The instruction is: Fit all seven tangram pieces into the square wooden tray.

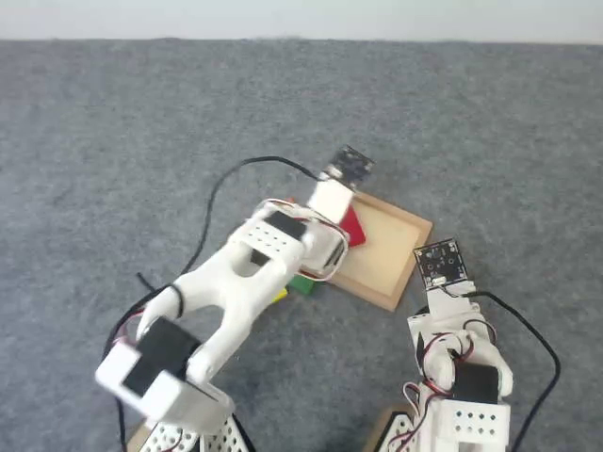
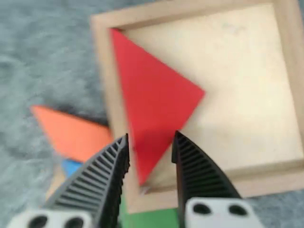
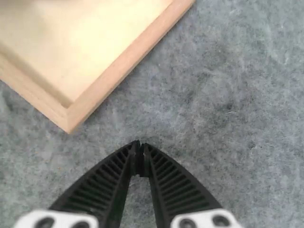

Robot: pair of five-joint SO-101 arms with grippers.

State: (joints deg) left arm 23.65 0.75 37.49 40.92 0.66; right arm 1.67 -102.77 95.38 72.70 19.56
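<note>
Left jaws released, straddling the tip of red triangle (image 2: 152, 109) along tray (image 2: 103, 85) 10 o'clock wall; I risk snagging that rim. Right jaws clenched, empty.

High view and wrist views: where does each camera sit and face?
High view: fixed overhead, looks down at the tray; left arm and right arm show.
Left wrist view: on the left arm, looks down at the red triangle in the tray; open tool shows.
Right wrist view: on the right arm, looks down at carpet and a tray corner; shut tool shows.
All three share the tray.
</note>
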